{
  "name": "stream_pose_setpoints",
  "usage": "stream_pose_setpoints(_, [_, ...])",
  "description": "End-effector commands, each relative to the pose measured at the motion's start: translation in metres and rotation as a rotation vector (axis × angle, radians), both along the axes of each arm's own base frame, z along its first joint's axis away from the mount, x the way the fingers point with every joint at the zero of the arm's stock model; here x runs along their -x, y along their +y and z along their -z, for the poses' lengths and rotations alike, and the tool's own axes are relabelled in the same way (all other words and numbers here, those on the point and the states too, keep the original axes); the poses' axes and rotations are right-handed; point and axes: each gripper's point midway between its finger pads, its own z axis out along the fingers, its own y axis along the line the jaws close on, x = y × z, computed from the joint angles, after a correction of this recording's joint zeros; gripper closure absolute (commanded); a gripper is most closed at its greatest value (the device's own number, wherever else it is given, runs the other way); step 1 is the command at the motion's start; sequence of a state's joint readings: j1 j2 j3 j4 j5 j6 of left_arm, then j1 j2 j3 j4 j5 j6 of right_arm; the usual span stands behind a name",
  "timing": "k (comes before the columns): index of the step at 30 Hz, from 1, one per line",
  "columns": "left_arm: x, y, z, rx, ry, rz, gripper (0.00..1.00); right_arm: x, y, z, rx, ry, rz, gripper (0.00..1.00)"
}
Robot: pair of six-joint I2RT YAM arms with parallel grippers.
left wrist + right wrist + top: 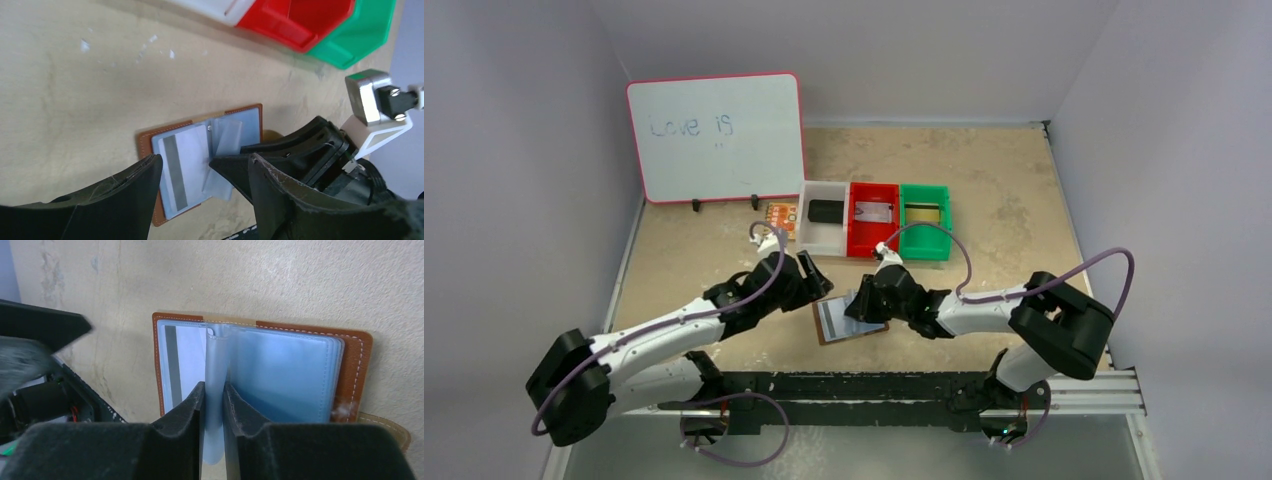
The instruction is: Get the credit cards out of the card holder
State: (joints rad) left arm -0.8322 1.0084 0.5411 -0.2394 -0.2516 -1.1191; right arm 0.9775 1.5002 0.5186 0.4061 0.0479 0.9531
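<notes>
- Card holder [849, 322] lies open and flat on the tabletop [994, 180], near the front edge between the two arms, brown leather outside and pale blue-grey pockets inside
- One credit card [186, 357] with a dark stripe shows in the pocket nearer the left arm; I cannot make out any others
- I judge the holder light and floppy: its clear sleeve [216, 352] bends readily, so the whole thing would likely slide or lift if a card is tugged
- The card looks thin, stiff and slick, best pinched at an exposed edge while the leather is pinned down
- Right end effector [214, 390] is closed narrow on that sleeve, holding it upright at the spine
- Left end effector [204, 162] is spread wide and empty, just beside the holder's left edge
- Tabletop is pale, mottled and matte-looking
- Further back stand a row of bins [873, 187] and a whiteboard [716, 135], with plain walls close on three sides
</notes>
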Motion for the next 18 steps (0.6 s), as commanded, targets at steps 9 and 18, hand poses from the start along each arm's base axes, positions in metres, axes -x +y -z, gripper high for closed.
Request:
stream_pose_setpoints(9, [0.000,-0.071,0.005,0.280,0.068,0.139,0.42,-0.001,0.015,-0.012,-0.152,-0.010,-0.030,0.79])
stream_pose_setpoints(18, [0.005,-0.054,0.043,0.227,0.161,0.028,0.58,-0.001,0.012,-0.011,-0.161,-0.004,-0.021,0.79])
